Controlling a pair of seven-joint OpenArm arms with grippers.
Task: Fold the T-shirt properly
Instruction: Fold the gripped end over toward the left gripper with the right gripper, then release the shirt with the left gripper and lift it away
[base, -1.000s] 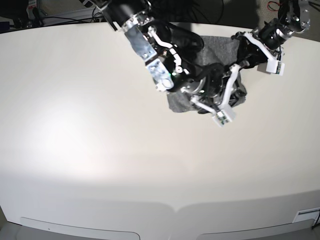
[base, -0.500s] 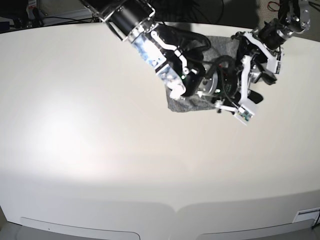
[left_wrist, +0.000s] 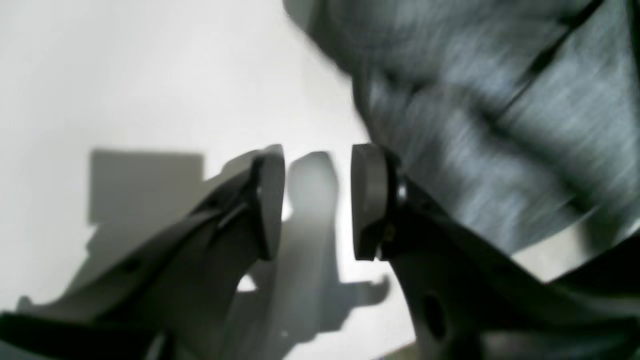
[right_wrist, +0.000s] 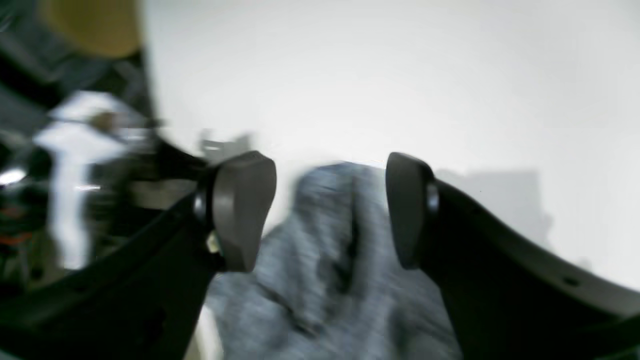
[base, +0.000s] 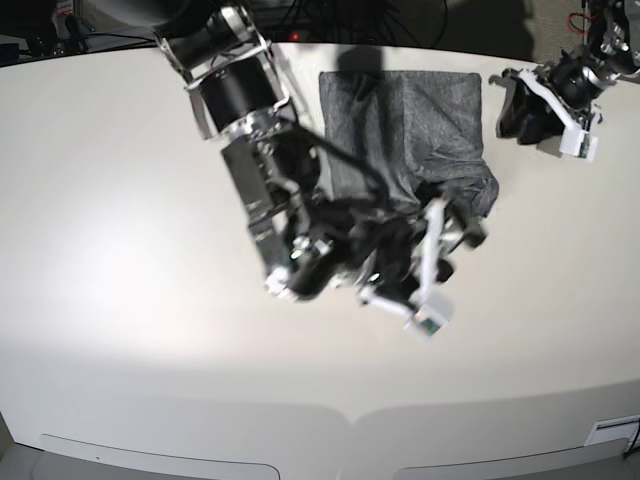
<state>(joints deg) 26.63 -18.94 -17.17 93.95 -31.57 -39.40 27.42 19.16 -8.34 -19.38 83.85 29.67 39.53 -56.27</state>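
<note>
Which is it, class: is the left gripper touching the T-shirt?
Apart. In the left wrist view, the left gripper is open with only table between its fingers; the T-shirt lies beyond.

Pale table (base: 120, 300) (cables (base: 330, 12) behind)

T-shirt (base: 410, 120) heather-grey, plain; table (base: 120, 250) cream-white; claw pads (right_wrist: 245, 210) dark grey.

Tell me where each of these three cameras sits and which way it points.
Base: high above, looking down on the white table, the heather-grey knit T-shirt and both arms.
Left wrist: behind the open left pincer, facing table and shirt edge.
Right wrist: behind the open right pincer, facing rumpled shirt.
All three views show the shirt and table.
</note>
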